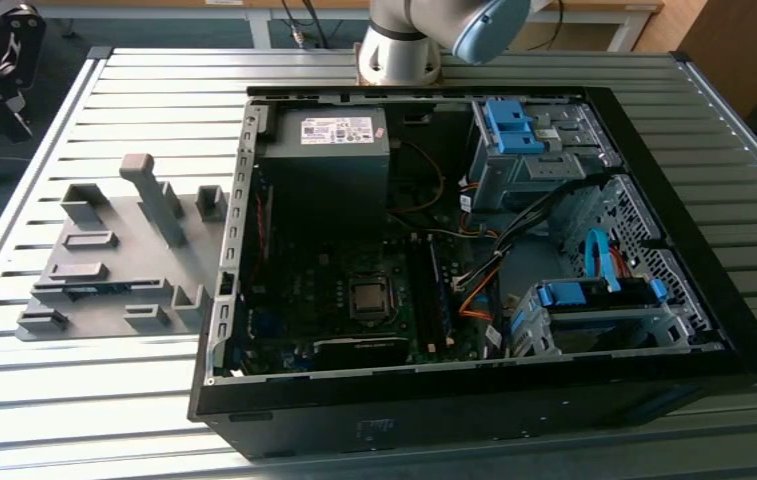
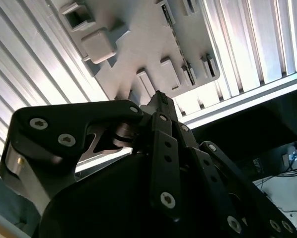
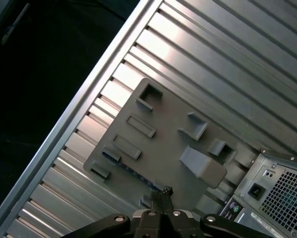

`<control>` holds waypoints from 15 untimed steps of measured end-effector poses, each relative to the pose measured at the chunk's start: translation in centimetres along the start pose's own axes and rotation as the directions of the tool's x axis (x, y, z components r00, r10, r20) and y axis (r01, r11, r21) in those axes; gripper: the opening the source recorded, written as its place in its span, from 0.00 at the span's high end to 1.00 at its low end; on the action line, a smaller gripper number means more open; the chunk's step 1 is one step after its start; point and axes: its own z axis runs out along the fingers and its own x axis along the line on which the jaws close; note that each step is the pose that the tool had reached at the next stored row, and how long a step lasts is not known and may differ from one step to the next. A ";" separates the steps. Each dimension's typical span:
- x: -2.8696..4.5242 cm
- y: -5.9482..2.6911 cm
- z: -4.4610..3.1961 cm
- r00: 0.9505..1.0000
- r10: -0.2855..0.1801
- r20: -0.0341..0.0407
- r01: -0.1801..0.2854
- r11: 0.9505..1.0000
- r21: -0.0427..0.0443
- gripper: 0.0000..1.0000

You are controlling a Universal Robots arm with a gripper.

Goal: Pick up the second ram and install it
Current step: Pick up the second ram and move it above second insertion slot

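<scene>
In the exterior view the grey holder tray (image 1: 105, 215) lies just beside the open computer case (image 1: 485, 400); the second ram (image 1: 101, 288) looks to be the dark strip in the tray's long slot; in the second wrist view the gripper (image 2: 161, 99) hangs above the tray, fingers pressed together on nothing; in the first wrist view the ram (image 3: 126, 167) lies in the tray, apart from the gripper; picking seems not yet begun, and calls for spread fingers squared to the stick.

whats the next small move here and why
Probably bring the gripper down and across toward the second ram: the stick lies in its slot near the edge of the grey holder plate, and the gripper hangs above, off to one side of it.
</scene>
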 end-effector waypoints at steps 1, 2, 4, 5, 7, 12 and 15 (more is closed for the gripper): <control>0.00 0.00 0.00 1.000 -0.008 0.000 0.008 1.000 0.000 0.89; 0.00 0.00 0.00 1.000 -0.015 0.000 0.015 1.000 0.000 0.89; 0.00 0.00 0.00 1.000 -0.026 0.000 0.026 1.000 -0.001 0.89; 0.00 0.00 0.00 1.000 -0.027 0.000 0.027 1.000 -0.001 0.89; 0.00 0.00 0.00 1.000 -0.027 0.000 0.027 1.000 -0.001 0.89; 0.01 -0.01 0.01 1.000 -0.029 0.000 0.029 1.000 -0.001 0.89; 0.02 -0.02 0.01 0.999 -0.042 0.000 0.042 0.999 -0.001 0.89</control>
